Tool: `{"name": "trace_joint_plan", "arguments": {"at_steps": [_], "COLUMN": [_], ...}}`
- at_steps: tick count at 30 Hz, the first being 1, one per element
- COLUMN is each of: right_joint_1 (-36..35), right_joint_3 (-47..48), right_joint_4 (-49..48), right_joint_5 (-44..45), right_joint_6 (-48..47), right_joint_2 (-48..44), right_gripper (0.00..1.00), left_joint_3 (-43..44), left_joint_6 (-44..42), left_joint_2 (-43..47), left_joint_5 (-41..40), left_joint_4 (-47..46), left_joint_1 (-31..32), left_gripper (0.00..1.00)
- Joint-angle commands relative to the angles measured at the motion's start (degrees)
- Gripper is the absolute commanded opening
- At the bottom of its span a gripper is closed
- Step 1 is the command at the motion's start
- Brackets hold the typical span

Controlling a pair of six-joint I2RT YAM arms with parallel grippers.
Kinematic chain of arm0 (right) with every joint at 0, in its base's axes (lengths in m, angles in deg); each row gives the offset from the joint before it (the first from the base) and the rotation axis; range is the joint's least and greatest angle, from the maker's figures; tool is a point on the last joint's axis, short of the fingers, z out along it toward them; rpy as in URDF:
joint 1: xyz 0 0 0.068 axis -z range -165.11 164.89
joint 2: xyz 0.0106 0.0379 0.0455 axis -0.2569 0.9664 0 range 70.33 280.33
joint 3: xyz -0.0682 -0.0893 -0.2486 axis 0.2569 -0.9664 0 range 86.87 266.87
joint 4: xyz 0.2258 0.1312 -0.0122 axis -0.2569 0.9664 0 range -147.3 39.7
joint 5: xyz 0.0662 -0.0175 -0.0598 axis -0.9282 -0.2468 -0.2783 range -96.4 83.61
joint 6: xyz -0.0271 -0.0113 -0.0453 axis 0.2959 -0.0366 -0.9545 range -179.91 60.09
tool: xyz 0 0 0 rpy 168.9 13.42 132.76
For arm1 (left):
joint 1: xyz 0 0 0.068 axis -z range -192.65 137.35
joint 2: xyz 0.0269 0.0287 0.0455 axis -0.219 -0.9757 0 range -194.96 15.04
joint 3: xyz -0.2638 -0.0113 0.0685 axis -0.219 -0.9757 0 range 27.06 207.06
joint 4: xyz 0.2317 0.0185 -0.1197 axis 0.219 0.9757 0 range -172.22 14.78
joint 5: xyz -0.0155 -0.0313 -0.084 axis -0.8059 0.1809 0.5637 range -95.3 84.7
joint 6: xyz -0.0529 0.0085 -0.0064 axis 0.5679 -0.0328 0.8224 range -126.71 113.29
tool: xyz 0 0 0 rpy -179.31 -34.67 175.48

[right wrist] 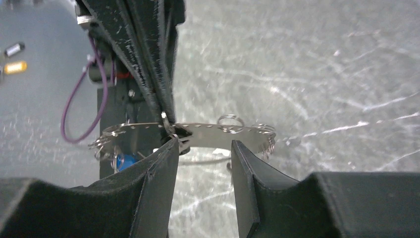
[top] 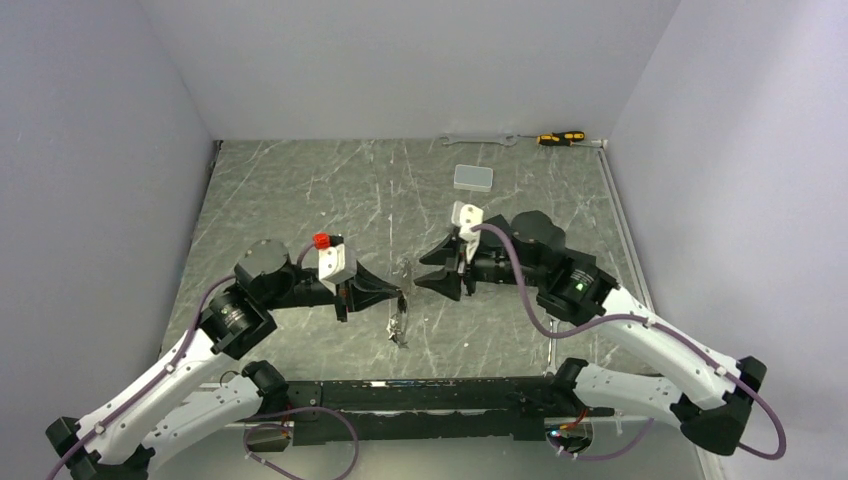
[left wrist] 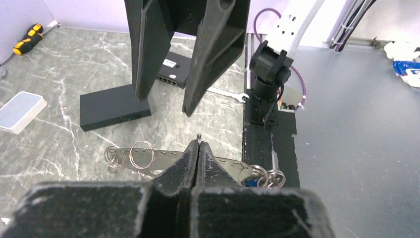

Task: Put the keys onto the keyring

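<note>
The keyring (right wrist: 208, 133) is a pale silvery band loop carrying several small split rings; it hangs over the table near the front (top: 398, 325). My left gripper (top: 400, 294) is shut on its upper edge, fingertips pinched together (left wrist: 198, 144). A blue tag (right wrist: 126, 161) hangs at one end of the loop and also shows in the left wrist view (left wrist: 250, 182). Key blades and the black-framed tag are not clear. My right gripper (top: 452, 268) is open, its jaws (right wrist: 200, 145) level with the band, the left fingertip (right wrist: 171, 144) close against it.
A silver spanner (top: 478, 140) and a yellow-black screwdriver (top: 560, 137) lie at the back wall. A small white box (top: 473, 177) sits behind the right gripper. A flat black block (left wrist: 114, 105) lies beyond the keyring. The black base frame (top: 430, 395) runs along the front.
</note>
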Motion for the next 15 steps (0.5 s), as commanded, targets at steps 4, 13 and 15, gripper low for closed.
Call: {"name": "trace_joint_plan", "arguments": {"at_steps": [4,13,15], "right_joint_1": [2.1,2.2,2.2], "right_joint_3": [-4.2,-3.3,-3.8], "right_joint_4": [-16.2,-18.2,-19.3], "right_joint_5": [-8.9,-17.8,-17.8], "right_joint_6": [5.6,7.8,8.3], "right_joint_2": [-3.4,-1.0,-1.5], "right_gripper": [0.47,0.45,0.41], "left_joint_3": [-1.5,-1.6,-1.9], "left_joint_6": [4.3,6.7,7.0], "left_joint_2": [3.1,3.6,3.8], "left_joint_5": [-1.3,-2.8,-3.1], "left_joint_4": [-11.3,-16.0,-16.7], "left_joint_1": [0.0,0.0,0.0], "left_gripper": [0.00,0.00,0.00]}}
